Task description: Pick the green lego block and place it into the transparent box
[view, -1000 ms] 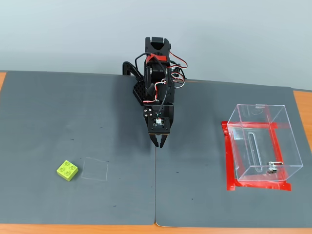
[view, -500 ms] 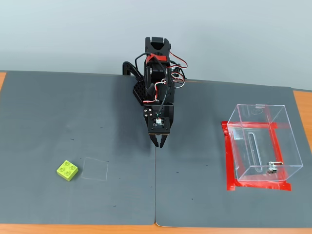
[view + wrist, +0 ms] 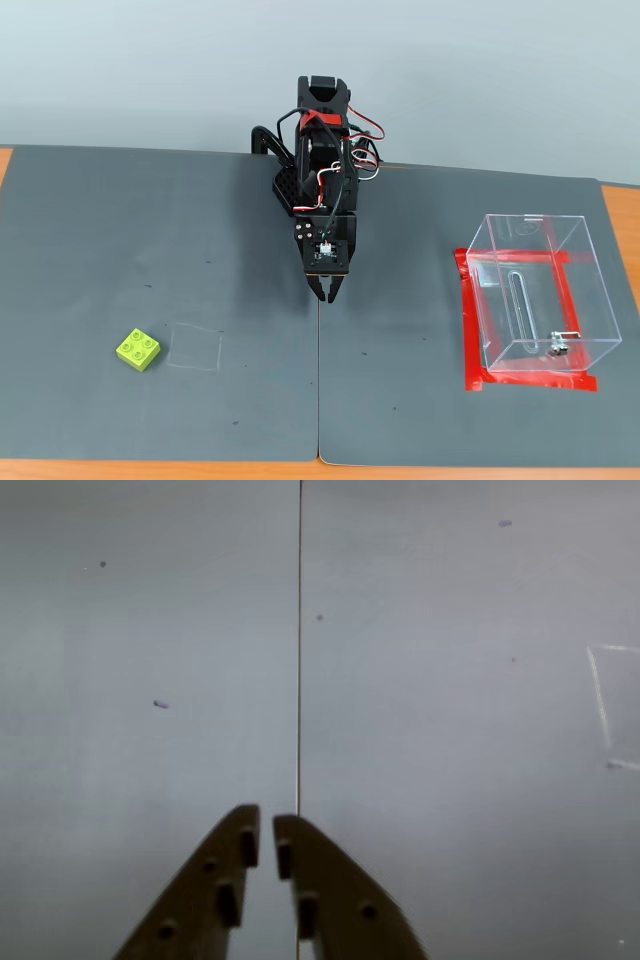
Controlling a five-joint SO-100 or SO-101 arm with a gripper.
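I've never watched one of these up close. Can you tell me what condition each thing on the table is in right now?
gripper: nearly shut, holding nothing, pointing down over the mat seam.
green lego block: flat on the mat, studs up, untouched, far from the gripper.
transparent box: upright, open at the top, nothing inside, red tape around its base.
chalk square: drawn outline beside the block, nothing on it.

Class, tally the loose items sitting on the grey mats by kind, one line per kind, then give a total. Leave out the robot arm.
Green lego block: 1
Transparent box: 1
Total: 2
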